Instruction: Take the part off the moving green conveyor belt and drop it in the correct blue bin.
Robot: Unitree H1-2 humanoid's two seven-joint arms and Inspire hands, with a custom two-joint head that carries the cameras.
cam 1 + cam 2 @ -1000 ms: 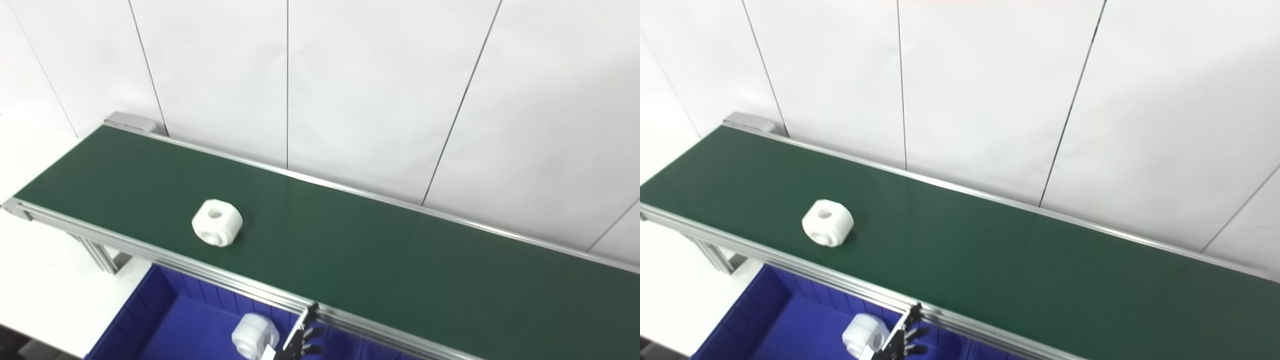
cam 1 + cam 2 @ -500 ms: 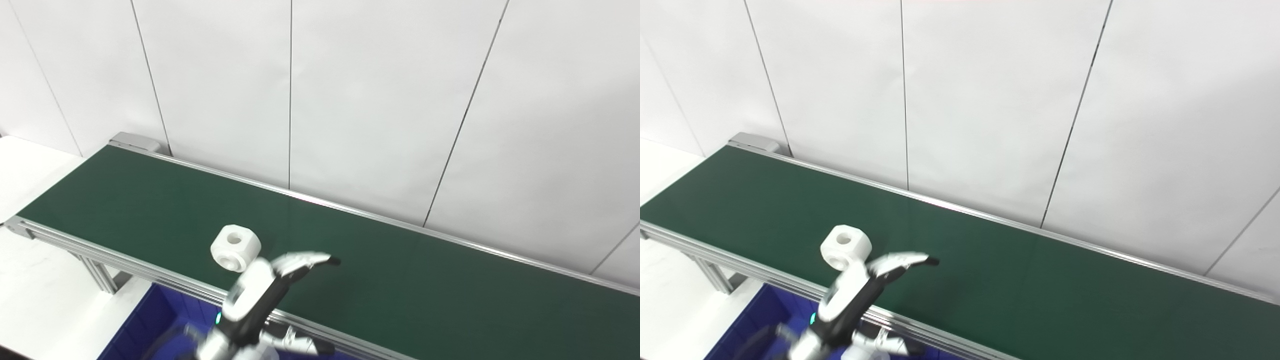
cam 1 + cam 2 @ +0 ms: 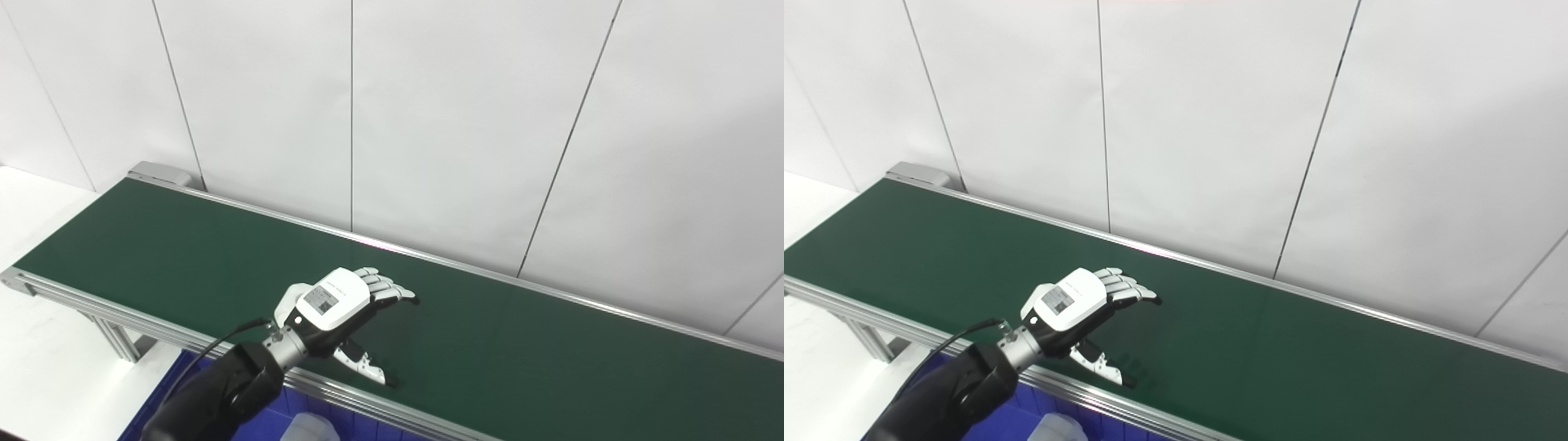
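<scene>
My left hand (image 3: 343, 309) reaches over the green conveyor belt (image 3: 520, 349) from the near rail, palm down. Its fingers (image 3: 386, 289) stretch forward and its thumb (image 3: 364, 367) is spread apart toward the near edge, so the hand is open. It also shows in the right eye view (image 3: 1078, 306). The white part is hidden under the hand; only a rounded white edge (image 3: 285, 308) shows at the hand's left side, and I cannot tell if it is the part. My right hand is not in view.
A blue bin (image 3: 288, 413) sits below the belt's near rail (image 3: 392, 410), with a white part (image 3: 309, 427) in it. White wall panels stand behind the belt. A white tabletop (image 3: 43, 367) lies at the left.
My left hand has come up from below the near rail and moved out over the belt, covering the white part. The part travelled rightward along the belt. The camera shifted slightly.
</scene>
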